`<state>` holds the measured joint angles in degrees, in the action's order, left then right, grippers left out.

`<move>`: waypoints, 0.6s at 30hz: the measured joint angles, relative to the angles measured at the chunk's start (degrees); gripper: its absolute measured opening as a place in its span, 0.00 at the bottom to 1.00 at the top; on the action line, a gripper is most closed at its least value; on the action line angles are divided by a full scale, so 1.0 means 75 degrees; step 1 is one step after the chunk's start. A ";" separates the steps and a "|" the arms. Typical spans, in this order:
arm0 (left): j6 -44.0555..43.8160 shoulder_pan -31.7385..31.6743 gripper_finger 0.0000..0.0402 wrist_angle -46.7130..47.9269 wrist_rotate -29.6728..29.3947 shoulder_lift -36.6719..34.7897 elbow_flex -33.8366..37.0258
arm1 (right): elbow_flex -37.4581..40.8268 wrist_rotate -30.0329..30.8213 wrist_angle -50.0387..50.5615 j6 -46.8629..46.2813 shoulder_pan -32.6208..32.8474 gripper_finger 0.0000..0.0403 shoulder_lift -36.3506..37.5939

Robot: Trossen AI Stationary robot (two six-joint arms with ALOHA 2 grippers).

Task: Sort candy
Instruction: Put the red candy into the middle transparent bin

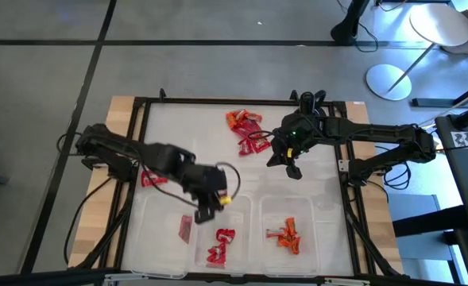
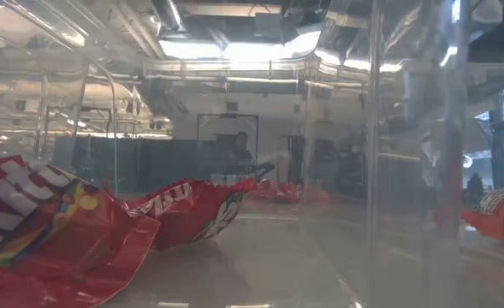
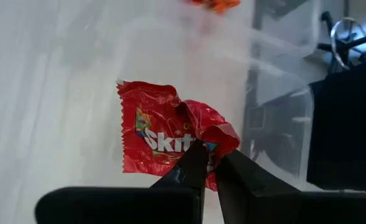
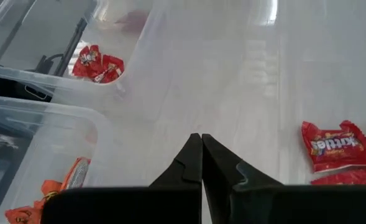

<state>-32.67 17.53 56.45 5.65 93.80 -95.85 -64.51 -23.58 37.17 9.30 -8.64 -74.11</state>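
Note:
Loose candy (image 1: 245, 131), red packets and bars, lies piled on the far middle of the table. Three clear bins stand along the near edge. The left one holds a flat red bar (image 1: 185, 228), the middle one red Skittles packets (image 1: 220, 245) (image 2: 192, 210), and the right one orange pieces (image 1: 288, 234). My left gripper (image 1: 208, 208) (image 3: 210, 152) hangs over the middle bin's far end, shut on a red Skittles packet (image 3: 161, 143). My right gripper (image 1: 292, 168) (image 4: 202, 138) is shut and empty above bare table, between the pile and the bins. My left gripper pinches the Skittles packet by its crumpled end (image 3: 219, 135) between the two fingertips (image 3: 192, 158), coming from above and slanting down. The rest of the packet spreads out flat beyond the fingers. It is lifted clear of the bin floor.
Another red candy (image 1: 152, 178) lies under the left arm, near the table's left side. A Skittles packet (image 4: 335, 146) lies on the table close to my right gripper. A black frame (image 1: 138, 143) rims the table. The clear bin walls (image 4: 58, 109) stand up near both grippers.

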 joint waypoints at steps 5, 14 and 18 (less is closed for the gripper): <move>0.0511 0.0688 0.05 -0.0707 -0.0156 0.0706 0.0007 | 0.0000 0.0124 0.0025 -0.0412 0.0000 0.01 0.0000; 0.1076 0.1409 0.05 -0.1268 -0.0750 0.2056 0.0006 | 0.0000 0.0462 0.0094 -0.1640 0.0000 0.01 0.0000; 0.0671 0.1418 0.05 -0.1231 -0.0861 0.2741 0.0009 | 0.0000 0.0464 0.0139 -0.1818 0.0006 0.01 0.0000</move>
<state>-27.64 28.16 47.22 -0.81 114.36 -95.79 -64.51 -20.10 38.21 -4.34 -8.60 -74.11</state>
